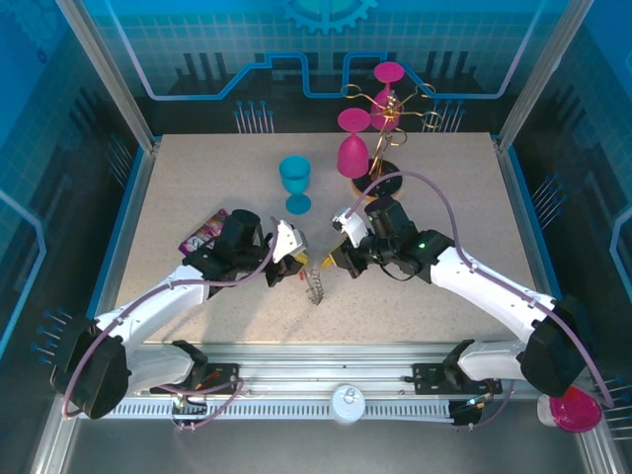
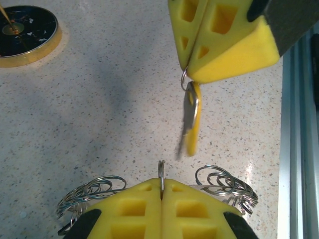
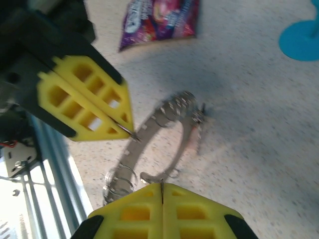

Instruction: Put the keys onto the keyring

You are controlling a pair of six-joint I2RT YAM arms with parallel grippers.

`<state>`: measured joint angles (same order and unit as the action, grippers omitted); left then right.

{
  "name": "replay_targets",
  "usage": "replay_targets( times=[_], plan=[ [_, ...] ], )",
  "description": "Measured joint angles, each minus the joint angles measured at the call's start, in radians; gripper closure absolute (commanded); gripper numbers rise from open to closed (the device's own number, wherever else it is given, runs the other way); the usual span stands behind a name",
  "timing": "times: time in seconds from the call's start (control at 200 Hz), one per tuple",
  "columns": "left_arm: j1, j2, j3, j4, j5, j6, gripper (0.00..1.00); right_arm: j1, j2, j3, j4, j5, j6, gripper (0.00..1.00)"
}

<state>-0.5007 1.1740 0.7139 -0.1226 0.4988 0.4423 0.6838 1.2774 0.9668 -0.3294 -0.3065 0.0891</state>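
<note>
My left gripper (image 2: 161,185) is shut on one thin wire loop of the keyring (image 2: 224,183), whose other loops spread to both sides of the yellow jaws. My right gripper (image 2: 187,74) comes in from above, shut on a small ring from which the yellow-headed key (image 2: 192,119) hangs, just above the pinched loop. In the right wrist view the flat grey keyring (image 3: 142,144) lies between my right gripper (image 3: 162,186) and the left gripper (image 3: 127,128); a blurred dark-and-red key (image 3: 198,142) hangs at its far rim. In the top view both grippers, left (image 1: 296,261) and right (image 1: 333,257), meet over the keyring (image 1: 314,286).
A blue goblet (image 1: 294,183) stands behind the grippers, beside two pink goblets hanging upside down on a gold glass rack (image 1: 391,107) on a round dark base (image 2: 25,32). A purple snack packet (image 1: 202,232) lies left. The table's metal rail (image 2: 299,149) runs close by.
</note>
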Motion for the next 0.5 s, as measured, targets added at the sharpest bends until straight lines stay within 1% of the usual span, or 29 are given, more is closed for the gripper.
replay_targets(
  times=[0.22,0.5],
  plan=[
    [-0.016,0.0,-0.037,0.049,0.005,0.005,1.0,0.0,0.02,-0.031,0.079,-0.119,-0.031,1.0],
    [-0.032,0.0,-0.066,0.089,0.006,0.032,1.0,0.0,0.058,-0.045,0.095,-0.166,-0.038,1.0]
  ],
)
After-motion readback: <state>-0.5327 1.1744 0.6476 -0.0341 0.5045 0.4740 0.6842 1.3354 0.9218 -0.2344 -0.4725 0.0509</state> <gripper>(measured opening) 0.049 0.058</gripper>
